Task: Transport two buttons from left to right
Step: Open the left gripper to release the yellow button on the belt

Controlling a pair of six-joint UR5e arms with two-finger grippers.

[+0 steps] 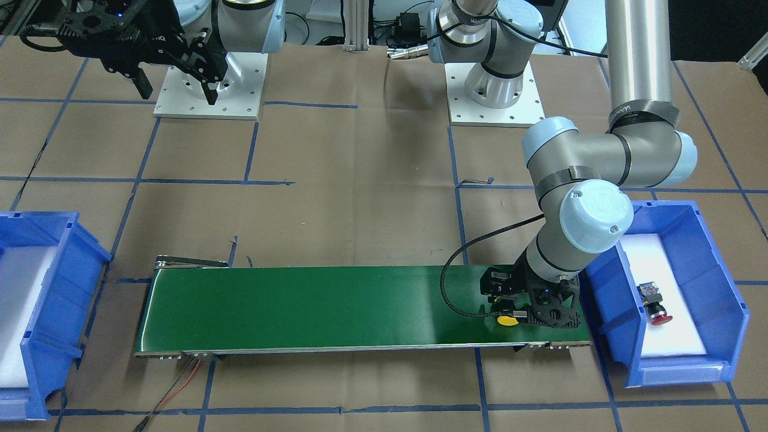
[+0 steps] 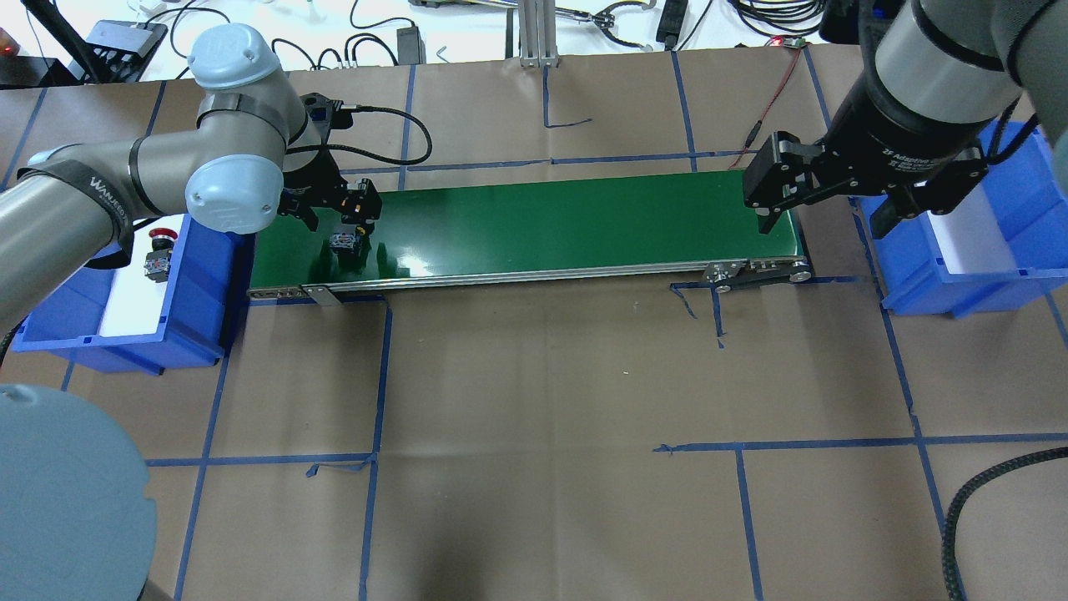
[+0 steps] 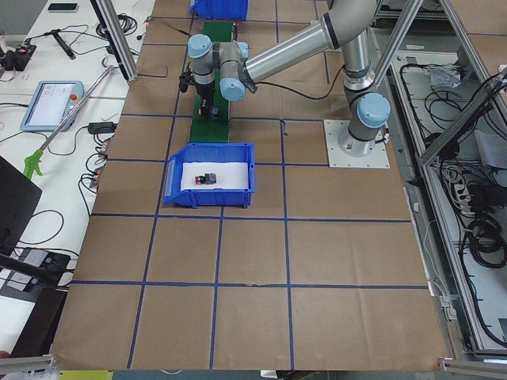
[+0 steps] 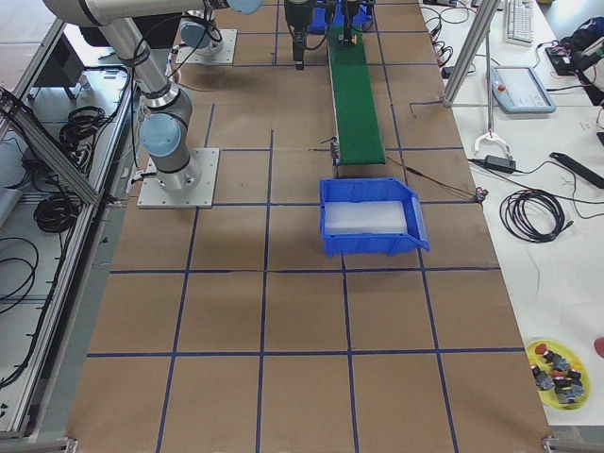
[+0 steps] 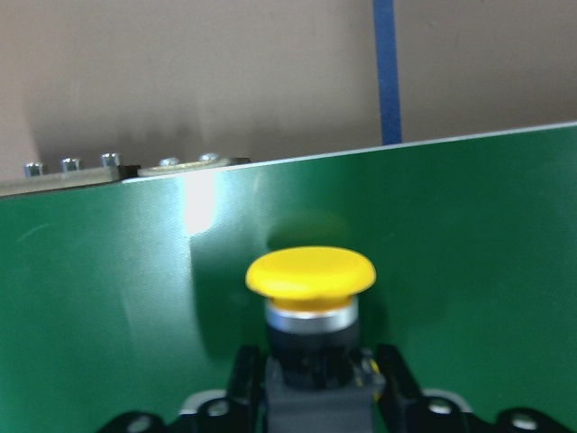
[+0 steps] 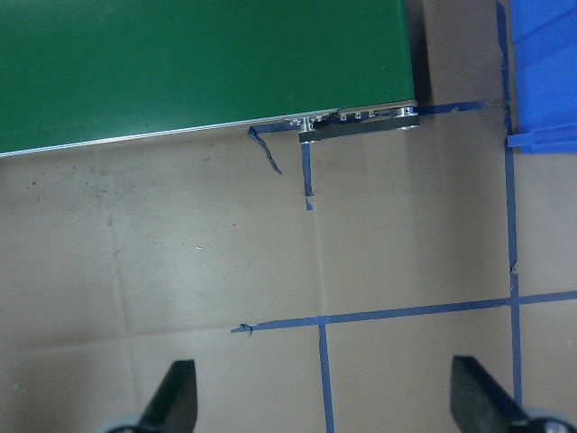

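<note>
Left pincer (image 5: 317, 370) releases yellow button (image 5: 311, 272) onto green belt (image 1: 300, 306) end. Right pincer (image 6: 322, 383) gapes beyond belt's other end.

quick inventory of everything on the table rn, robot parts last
table: 1, brown paper with a blue tape grid
conveyor belt: 1, green, lying across the table between the bins
left bin: 1, blue, white liner, off the belt's left end
right bin: 1, blue, white liner, off the belt's right end
yellow button: 1, yellow cap, at the belt's left end
red button: 1, red cap, lying on the left bin's liner
wires: red and black, trailing from the belt's right end
left gripper: 1, black, opening around the yellow button's body
right gripper: 1, black, open, over bare table by the belt's right end
</note>
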